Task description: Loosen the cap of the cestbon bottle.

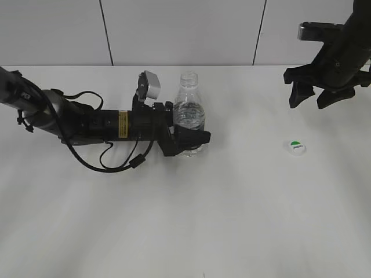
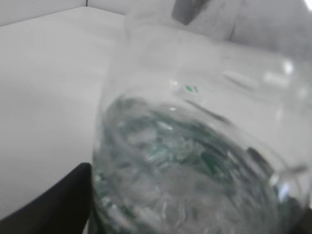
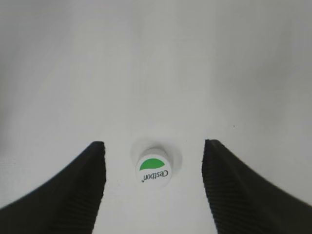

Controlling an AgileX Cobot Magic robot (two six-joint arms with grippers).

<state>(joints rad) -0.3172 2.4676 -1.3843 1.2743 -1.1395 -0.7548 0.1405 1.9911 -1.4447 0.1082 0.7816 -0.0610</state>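
Above the cap [image 3: 153, 169], right fingers [image 3: 78, 190] wide apart, empty.

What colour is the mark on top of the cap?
Green half-circle on the white cap, above "Cestbon" text. Clearest in the right wrist view.

Table: a plain white tabletop [image 1: 191, 220] fills most of the exterior view, matte and unmarked.
Wall: a pale grey-white panelled wall [image 1: 179, 29] rises straight behind the table's far edge.
Seams: two thin dark seams [image 1: 105, 29] run down the wall, slightly slanted, splitting it into wide panels.
Light: even and diffuse, giving only soft, faint shadows on the white surface.
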